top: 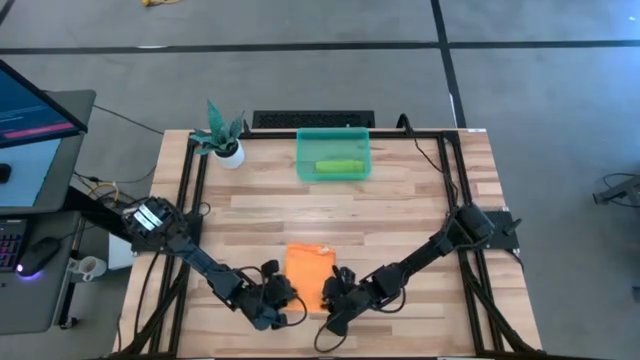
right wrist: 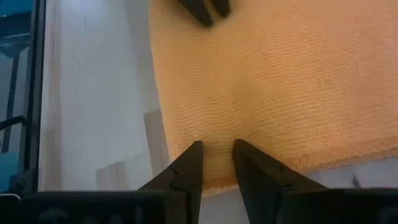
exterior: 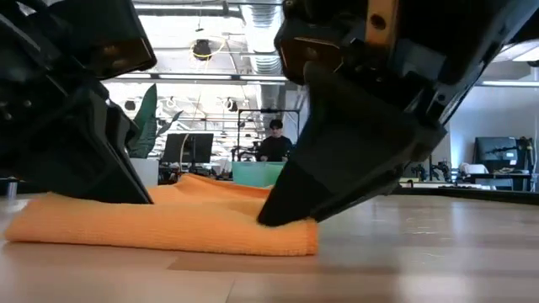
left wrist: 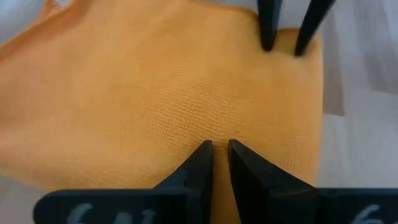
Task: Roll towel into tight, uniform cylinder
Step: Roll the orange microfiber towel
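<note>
Pinching one orange towel (top: 309, 272), two grippers

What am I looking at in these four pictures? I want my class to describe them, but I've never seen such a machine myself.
It is a robot with two dark arms working at a wooden table. One picture looks straight down from above, one looks level across the tabletop, and two come from cameras on the arms' wrists.

An orange towel lies folded flat near the table's front edge. The left gripper and the right gripper each pinch a bit of its cloth, one at either side, with fingers nearly together. No roll has formed yet.

Farther back stand a small potted plant and a green bin with something green inside. The level view also shows a person in the room behind.
</note>
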Robot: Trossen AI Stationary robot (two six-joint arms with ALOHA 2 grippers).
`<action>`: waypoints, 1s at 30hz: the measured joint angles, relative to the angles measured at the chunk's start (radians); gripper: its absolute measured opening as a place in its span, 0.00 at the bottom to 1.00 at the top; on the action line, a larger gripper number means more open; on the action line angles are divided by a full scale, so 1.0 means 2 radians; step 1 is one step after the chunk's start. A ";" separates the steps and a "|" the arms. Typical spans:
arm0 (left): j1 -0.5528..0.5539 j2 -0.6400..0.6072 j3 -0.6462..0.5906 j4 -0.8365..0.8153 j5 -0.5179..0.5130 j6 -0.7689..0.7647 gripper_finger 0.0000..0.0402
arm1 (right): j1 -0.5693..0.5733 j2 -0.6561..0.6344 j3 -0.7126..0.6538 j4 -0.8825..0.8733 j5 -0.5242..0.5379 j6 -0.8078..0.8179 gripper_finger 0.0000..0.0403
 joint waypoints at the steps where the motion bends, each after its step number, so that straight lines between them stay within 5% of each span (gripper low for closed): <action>1: -0.002 0.000 0.000 0.004 0.000 -0.004 0.11 | 0.001 0.001 0.000 -0.005 0.000 0.007 0.29; 12: -0.011 0.000 0.016 -0.003 -0.005 0.008 0.11 | 0.015 -0.027 -0.004 -0.057 -0.007 0.000 0.29; 18: -0.030 0.000 0.080 -0.092 -0.018 0.034 0.11 | 0.023 -0.050 -0.004 -0.073 -0.001 -0.005 0.29; 30: -0.053 0.009 0.114 -0.112 -0.060 0.034 0.11 | 0.031 -0.053 -0.004 -0.038 0.054 -0.007 0.29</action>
